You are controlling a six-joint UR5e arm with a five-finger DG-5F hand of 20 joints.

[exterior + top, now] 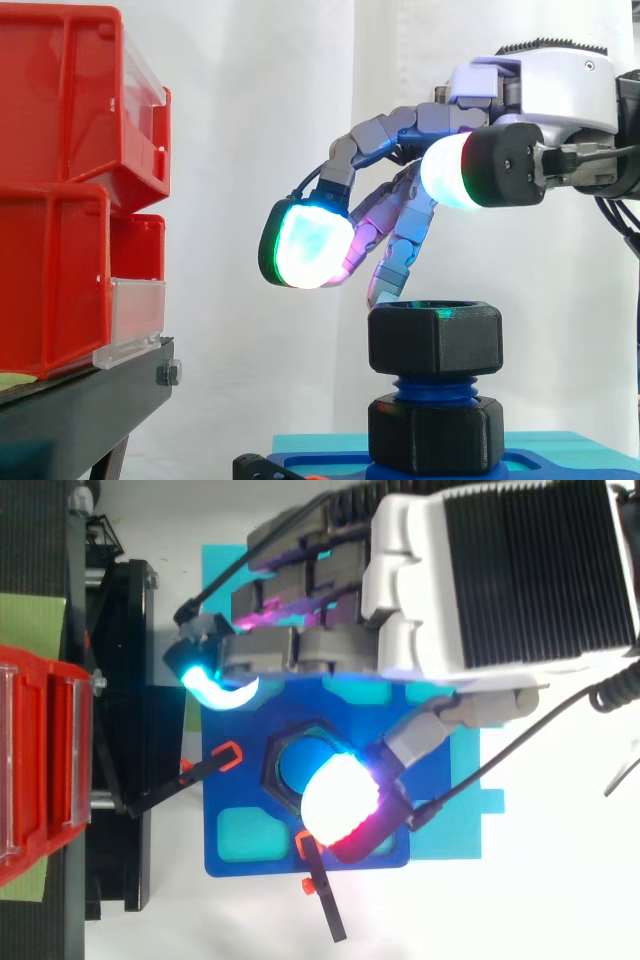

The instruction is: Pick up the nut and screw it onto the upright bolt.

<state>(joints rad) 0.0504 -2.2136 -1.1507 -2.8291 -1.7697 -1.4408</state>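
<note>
One black nut sits atop the upright blue bolt, at the middle of the blue plate; the hand hovers just above, fingers apart and holding nothing. Screwing down looks the step in hand; next the fingers must close on the nut's flats and turn.

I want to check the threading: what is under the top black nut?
The threaded blue bolt shows under the nut, above a lower black hex piece. How far the bolt reaches inside is covered by the nut's wall.
</note>
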